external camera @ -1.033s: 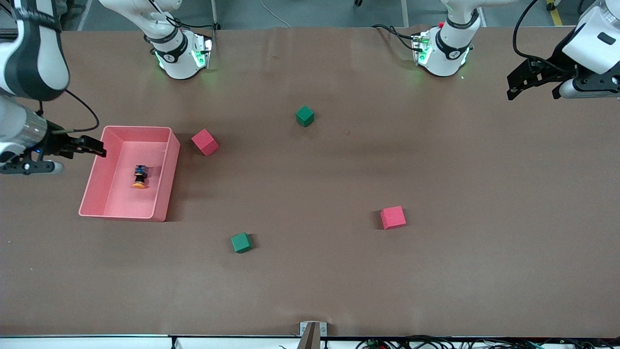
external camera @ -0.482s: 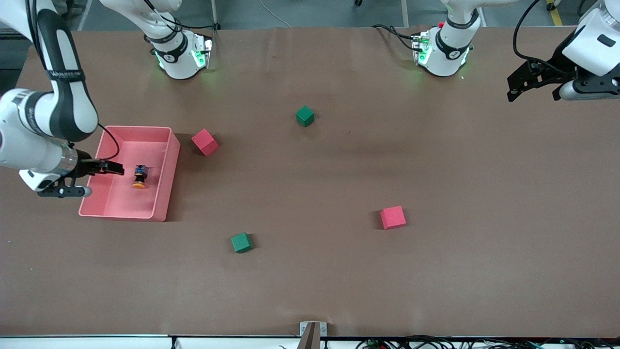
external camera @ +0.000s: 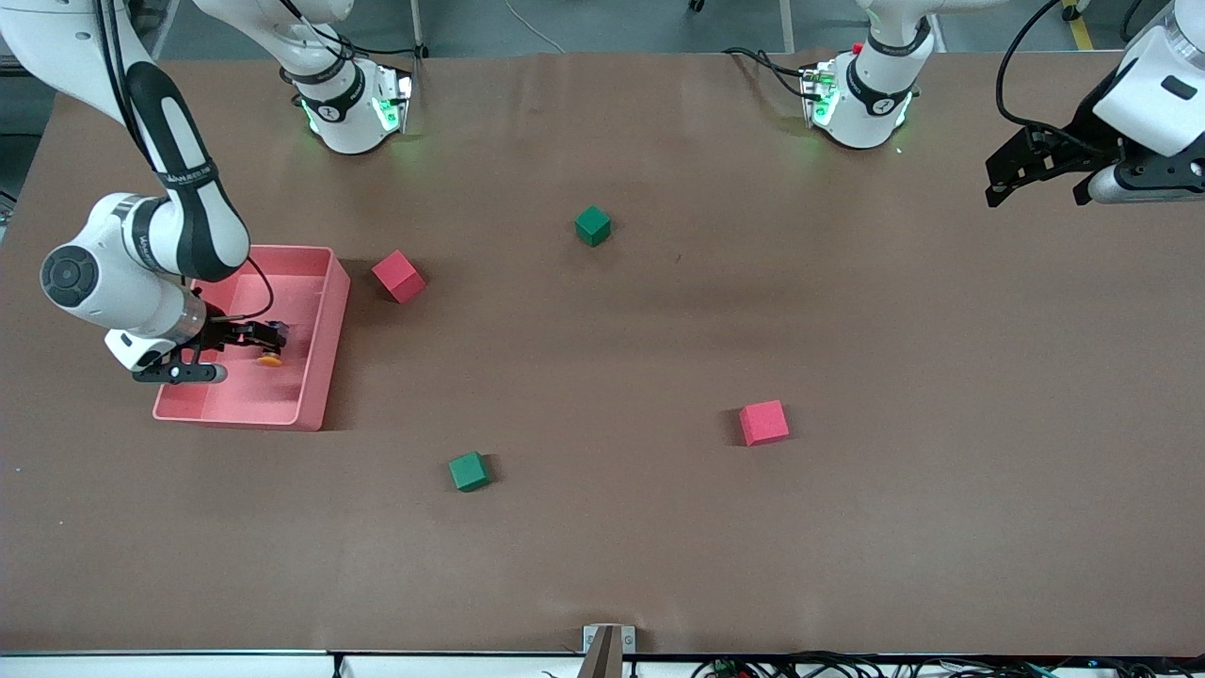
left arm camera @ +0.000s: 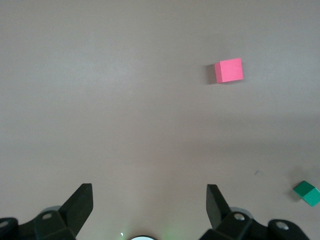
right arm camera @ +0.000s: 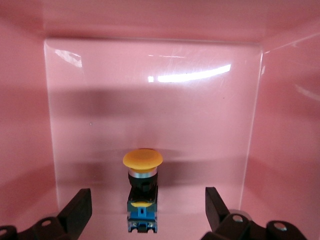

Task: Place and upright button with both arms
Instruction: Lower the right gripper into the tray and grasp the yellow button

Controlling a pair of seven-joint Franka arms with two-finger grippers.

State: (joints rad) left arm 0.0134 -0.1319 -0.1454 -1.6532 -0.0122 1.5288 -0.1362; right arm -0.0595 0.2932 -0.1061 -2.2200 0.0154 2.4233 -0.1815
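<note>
The button (external camera: 271, 347) lies on its side on the floor of the pink tray (external camera: 320, 377), at the right arm's end of the table. Its long side runs from its black and blue body to its round orange cap, and the cap points toward the front camera, at about 6 o'clock in the front view. In the right wrist view the button (right arm camera: 142, 195) has a smooth, dome-shaped cap, a shiny ring under it, then a dark body with a blue end that is wholly in view near the bottom edge. The tray is shiny plastic with straight walls. The right gripper (external camera: 259, 331) is still coming down over the tray, its fingers spread apart with the button below them, not squeezing it; it hides part of the button in the front view. The left gripper (external camera: 1003, 174) waits over the left arm's end of the table, fingers (left arm camera: 80, 205) wide apart and holding nothing. Two red cubes (external camera: 398, 276) and two green cubes (external camera: 592, 226) sit on the flat brown table (external camera: 602, 527).
</note>
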